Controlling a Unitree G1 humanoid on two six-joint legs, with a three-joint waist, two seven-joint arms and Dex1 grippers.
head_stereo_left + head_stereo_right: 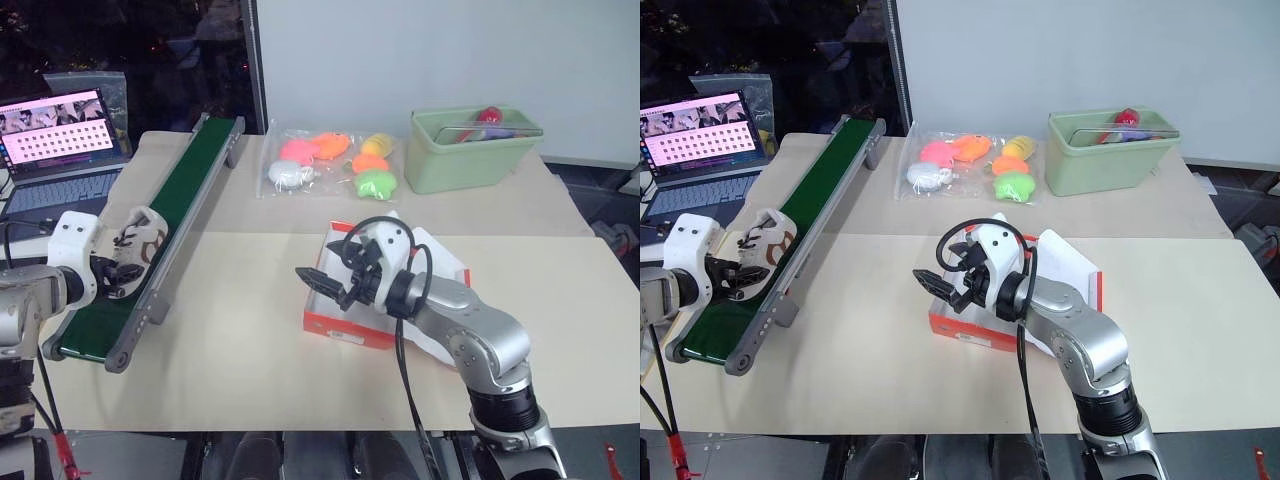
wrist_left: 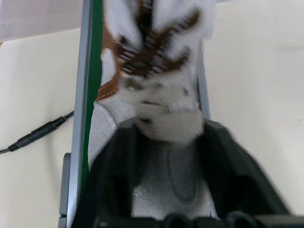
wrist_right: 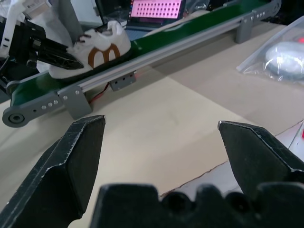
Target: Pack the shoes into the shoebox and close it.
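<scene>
Pale beige sheeting covers the table (image 1: 250,340) in front of me, matte and smooth, with a seam running across its middle. Nearest my side, the right end effector (image 1: 322,283) hangs just above the near-left edge of the shoebox (image 1: 345,328), its two blunt black fingers spread wide with nothing between them; I can see the gap clearly in the right wrist view. The shoebox is one flat red-orange cardboard rectangle with a white inside, lying open, its lid largely hidden behind my right arm. Off to my left, the left end effector (image 1: 122,272) is closed on the toe end of one shoe (image 1: 138,243), a small white, softly textured sneaker with brown lacing and a brown curved mark on its side. That shoe sits on the near part of the conveyor (image 1: 190,190), a long narrow dark green belt in a grey metal frame that slants away from me; it is well apart from the shoebox. I count a single shoe in sight. Left of the conveyor, one open laptop (image 1: 60,150) shows a pink screen. Farther back lies one clear plastic bag of soft toys (image 1: 335,163), rounded pieces in pink, orange, yellow, green and white. Beside it stands one pale green plastic tub (image 1: 475,150), rectangular, with a red item inside.
</scene>
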